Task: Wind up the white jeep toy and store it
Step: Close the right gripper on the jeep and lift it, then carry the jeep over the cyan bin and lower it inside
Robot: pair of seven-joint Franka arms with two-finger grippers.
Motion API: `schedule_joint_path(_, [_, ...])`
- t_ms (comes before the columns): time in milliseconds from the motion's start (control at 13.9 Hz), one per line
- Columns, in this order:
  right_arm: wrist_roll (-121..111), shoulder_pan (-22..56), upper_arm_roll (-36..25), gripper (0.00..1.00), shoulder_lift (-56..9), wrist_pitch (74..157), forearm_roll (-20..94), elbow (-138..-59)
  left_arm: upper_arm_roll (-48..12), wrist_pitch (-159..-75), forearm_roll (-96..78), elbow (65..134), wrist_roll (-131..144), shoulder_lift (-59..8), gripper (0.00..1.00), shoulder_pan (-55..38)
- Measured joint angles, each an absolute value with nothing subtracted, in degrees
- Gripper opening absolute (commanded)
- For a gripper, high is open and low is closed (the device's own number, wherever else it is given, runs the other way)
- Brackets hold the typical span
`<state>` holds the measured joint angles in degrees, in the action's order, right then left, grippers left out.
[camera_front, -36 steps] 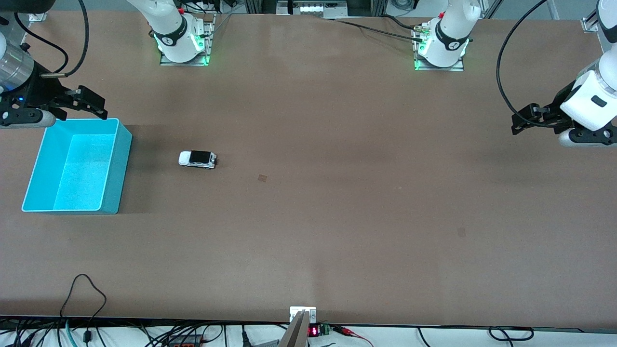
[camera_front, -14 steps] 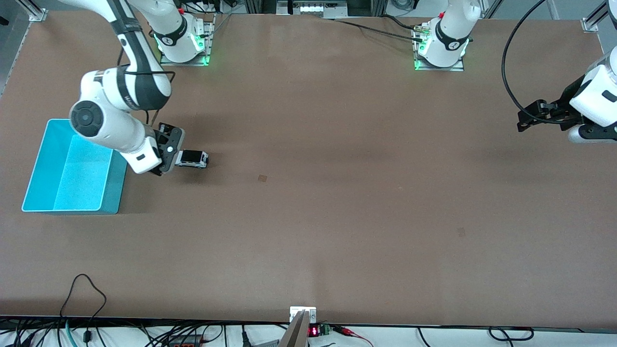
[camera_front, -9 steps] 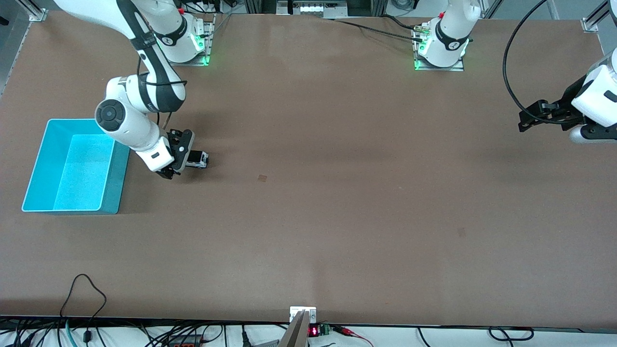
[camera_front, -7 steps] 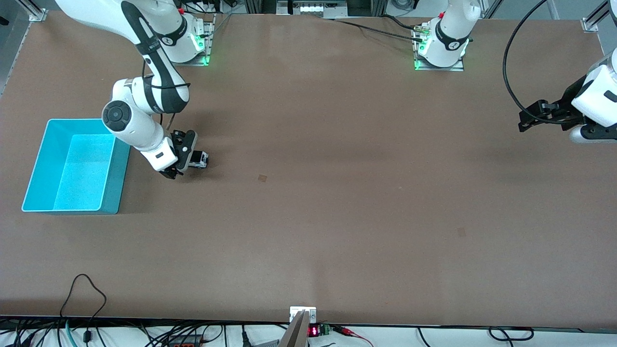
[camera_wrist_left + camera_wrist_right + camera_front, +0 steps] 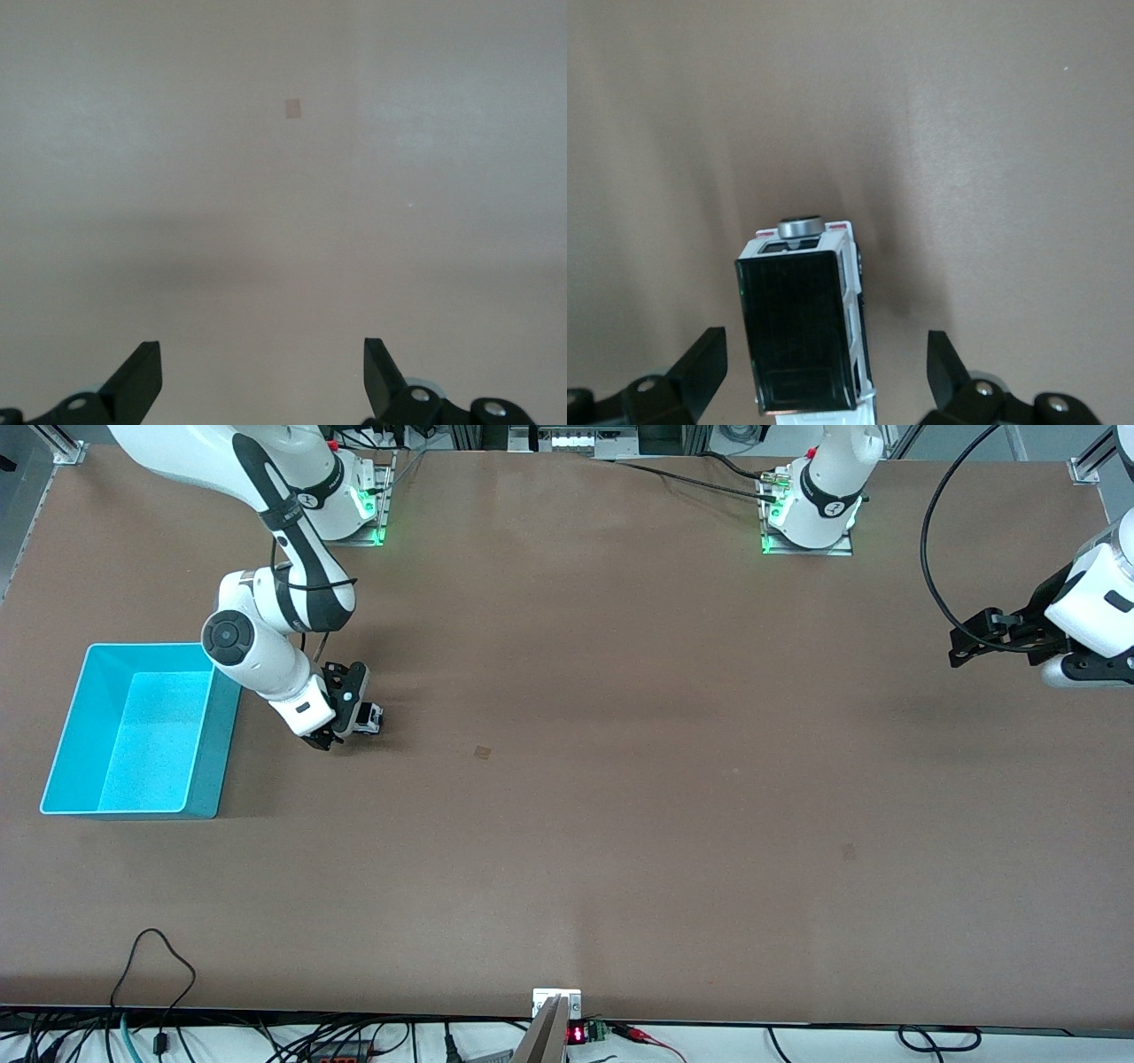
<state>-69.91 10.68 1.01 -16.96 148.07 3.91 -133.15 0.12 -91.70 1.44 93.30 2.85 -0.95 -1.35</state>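
Your right gripper (image 5: pixel 344 713) is down low over the jeep (image 5: pixel 367 718), fingers spread wide on either side of it, nothing clamped. In the right wrist view the jeep (image 5: pixel 804 323) sits between the two fingertips (image 5: pixel 700 363) with a gap on each side; black roof up, round silver part at its end away from the gripper. The jeep stands on the table (image 5: pixel 620 779), near the bin (image 5: pixel 142 731) at the right arm's end, apart from it. Your left gripper (image 5: pixel 970 642) waits over the left arm's end of the table, fingers (image 5: pixel 142 376) apart and empty, bare tabletop under it.
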Motion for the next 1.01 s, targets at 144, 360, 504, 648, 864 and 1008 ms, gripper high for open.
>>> schedule_joint_path(144, [-69.9, 10.7, 1.0, 0.55, -17.0, 148.5, 3.9, -133.5, 0.1, -91.7, 1.4, 93.3, 2.9, -1.0, 1.00, -1.3])
schedule_joint_path(360, [-69.9, 10.7, 1.0, 0.00, -16.8, 148.8, 3.9, -133.5, 0.2, -91.7, 1.4, 93.3, 2.9, -1.0, 1.00, -1.3])
schedule_joint_path(504, [-69.9, 10.7, 1.0, 0.00, -16.6, 148.8, 3.9, -133.5, 0.3, -91.6, 1.4, 93.3, 2.9, -1.0, 1.00, -1.2])
schedule_joint_path(648, [-69.6, 10.7, 1.0, 0.00, -16.3, 148.8, 3.9, -133.5, 0.3, -91.6, 1.4, 93.3, 2.9, -1.0, 1.00, -1.1])
schedule_joint_path(864, [-65.2, 10.7, 0.7, 0.00, -14.6, 146.8, 4.0, -132.4, 0.2, -91.6, 1.4, 93.3, 2.9, -1.0, 1.00, -1.1])
schedule_joint_path(1008, [-60.9, 10.6, 0.4, 0.00, -12.9, 143.4, 4.0, -131.1, 0.2, -91.4, 1.4, 93.3, 2.9, -1.0, 1.00, -1.1])
